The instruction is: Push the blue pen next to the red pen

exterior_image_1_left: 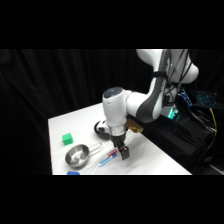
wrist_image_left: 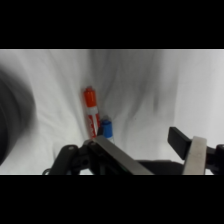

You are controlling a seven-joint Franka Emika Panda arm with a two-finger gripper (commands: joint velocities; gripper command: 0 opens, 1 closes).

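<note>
- Gripper (exterior_image_1_left: 122,153) is down at the table, fingers apart, beside the blue pen (wrist_image_left: 106,127)
- Blue pen already touches the red pen (wrist_image_left: 90,111); nudge gently, keeping them parallel

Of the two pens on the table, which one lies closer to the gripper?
The blue pen: it lies beside the red pen, but in the wrist view it sits nearer the gripper, partly hidden behind it.

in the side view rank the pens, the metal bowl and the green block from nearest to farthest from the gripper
1. Red pen and light-blue pen, lying together just beside the gripper; too close to rank.
2. Round metal bowl, farther along the front.
3. Green block, farthest, behind the bowl.
</note>
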